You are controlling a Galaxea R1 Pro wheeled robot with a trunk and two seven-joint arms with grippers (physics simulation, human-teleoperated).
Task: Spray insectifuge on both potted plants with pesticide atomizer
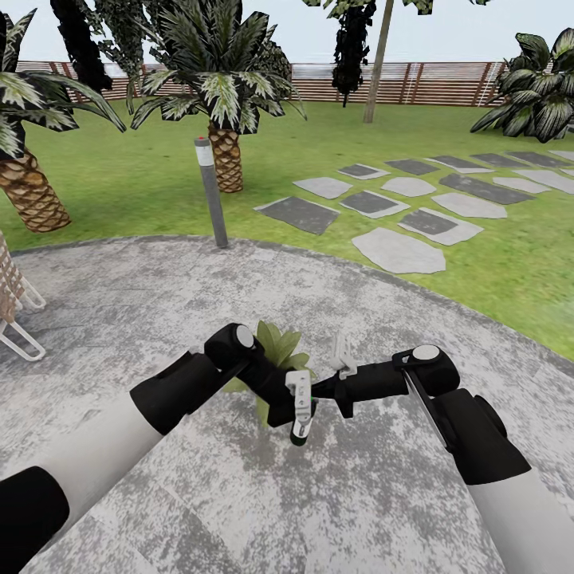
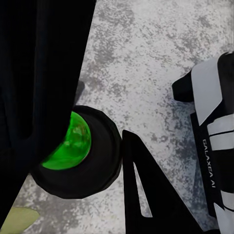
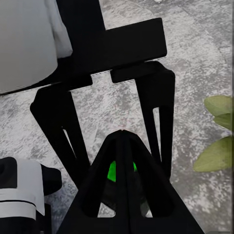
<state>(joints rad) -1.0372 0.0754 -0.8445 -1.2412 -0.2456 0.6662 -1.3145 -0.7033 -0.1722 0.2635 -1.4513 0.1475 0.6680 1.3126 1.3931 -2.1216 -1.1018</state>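
Atomizer (image 1: 301,430) between left jaws

Even, bright daylight is rendered throughout, and no strong cast shadows are seen on the grey paving (image 1: 239,494). Around the bollard post (image 1: 211,191), textures are slightly soft. In the wrist views, near parts are rendered almost featureless black, perhaps underexposed.

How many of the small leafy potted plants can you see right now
1. A single potted plant sits on the grey paving just beyond the robot's arms, partly hidden behind the left arm. The right wrist view catches its leaves too. A second plant may lie out of view.
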